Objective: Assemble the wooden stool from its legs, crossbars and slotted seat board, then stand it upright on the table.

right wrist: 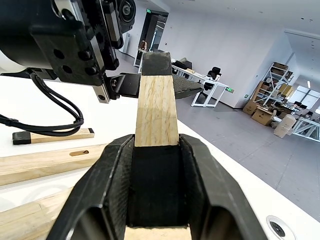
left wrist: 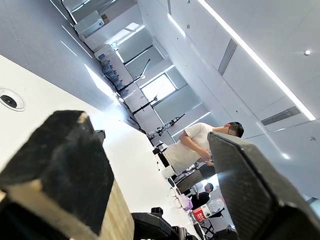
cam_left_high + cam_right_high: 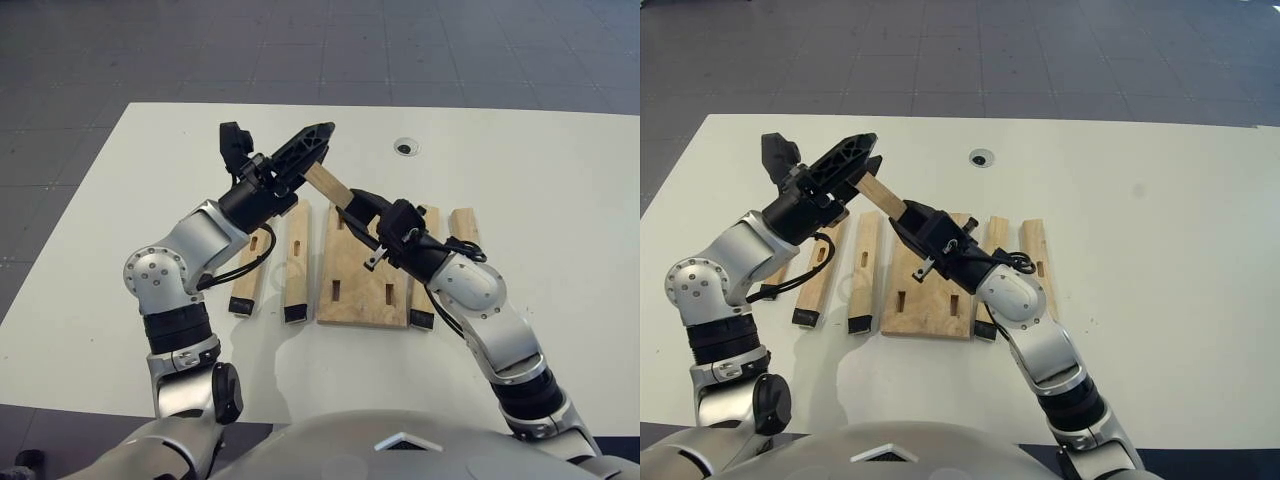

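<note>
Your right gripper (image 3: pixel 352 205) is nearest, raised over the seat board (image 3: pixel 362 288) and clamped on the lower end of a black-capped wooden piece (image 3: pixel 326 184), which slants up toward 10 o'clock. The capped top sits between the spread fingers of your left gripper (image 3: pixel 318 140), resting against one finger and apart from the other. On the table (image 3: pixel 560 220) the seat board lies flat, with two legs (image 3: pixel 296 262) at its 9 o'clock and two more (image 3: pixel 463 225) at 3 o'clock. A cable port (image 3: pixel 405 147) lies beyond at 1 o'clock.
</note>
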Available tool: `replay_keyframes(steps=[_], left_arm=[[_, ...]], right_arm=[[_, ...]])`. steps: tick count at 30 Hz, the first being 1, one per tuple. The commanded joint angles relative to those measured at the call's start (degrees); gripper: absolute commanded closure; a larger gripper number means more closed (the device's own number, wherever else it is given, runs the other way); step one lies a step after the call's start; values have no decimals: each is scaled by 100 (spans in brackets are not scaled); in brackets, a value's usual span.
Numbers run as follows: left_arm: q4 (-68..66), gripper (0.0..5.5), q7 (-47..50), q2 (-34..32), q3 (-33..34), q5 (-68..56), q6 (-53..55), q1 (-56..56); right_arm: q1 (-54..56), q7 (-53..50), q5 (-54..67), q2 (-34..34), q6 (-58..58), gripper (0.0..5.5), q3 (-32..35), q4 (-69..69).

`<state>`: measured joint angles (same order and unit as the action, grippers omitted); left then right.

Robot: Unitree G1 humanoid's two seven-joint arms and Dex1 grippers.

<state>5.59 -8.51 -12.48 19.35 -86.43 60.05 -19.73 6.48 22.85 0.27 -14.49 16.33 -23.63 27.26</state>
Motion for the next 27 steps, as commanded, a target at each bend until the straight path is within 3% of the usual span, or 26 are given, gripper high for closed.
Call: replay_keyframes(steps=[1, 21, 27], left_arm=[[-5, 197, 33, -101, -42, -188, -44, -121], [-33, 500, -440, -316, -198, 4, -231, 42], [-65, 507, -692, -396, -263, 367, -327, 146]], right_arm=[[-34, 39, 34, 6, 101, 422, 78, -11], [-76, -101, 139, 97, 231, 422, 465, 65], [-73, -70, 161, 91, 255, 422, 504, 70]])
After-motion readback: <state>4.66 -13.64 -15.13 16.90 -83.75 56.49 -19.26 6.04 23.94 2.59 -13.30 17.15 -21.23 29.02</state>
